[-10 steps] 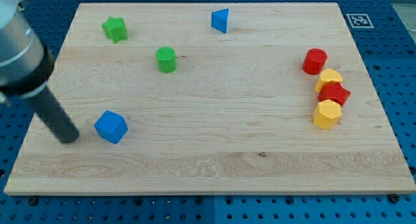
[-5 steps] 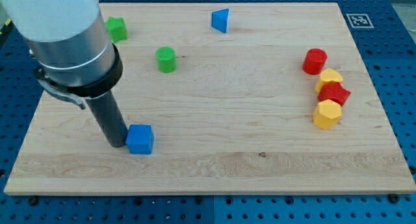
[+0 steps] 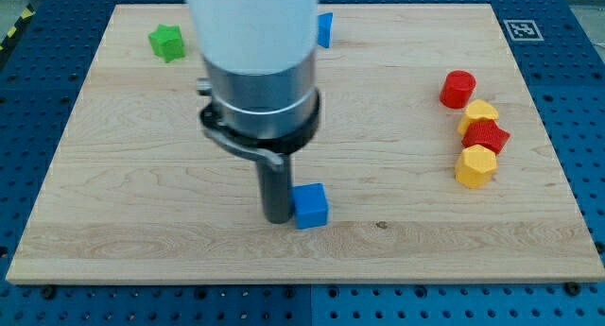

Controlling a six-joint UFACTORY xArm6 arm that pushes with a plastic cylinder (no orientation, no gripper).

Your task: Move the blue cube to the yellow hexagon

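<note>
The blue cube (image 3: 310, 206) sits on the wooden board (image 3: 397, 241), low and near the middle. My tip (image 3: 277, 217) touches the cube's left side. The yellow hexagon (image 3: 475, 165) lies at the view's right, lowest in a column of blocks, well to the right of the cube. The arm's grey and white body hides the board above the tip.
Above the yellow hexagon are a red block (image 3: 486, 136), a second yellow block (image 3: 480, 111) and a red cylinder (image 3: 458, 88). A green star-like block (image 3: 166, 42) is at the top left. A blue block (image 3: 325, 29) peeks out beside the arm at the top.
My tip and the blue cube have slid to the right along the lower board, tip staying on the cube's left. The arm now hides the green cylinder.
</note>
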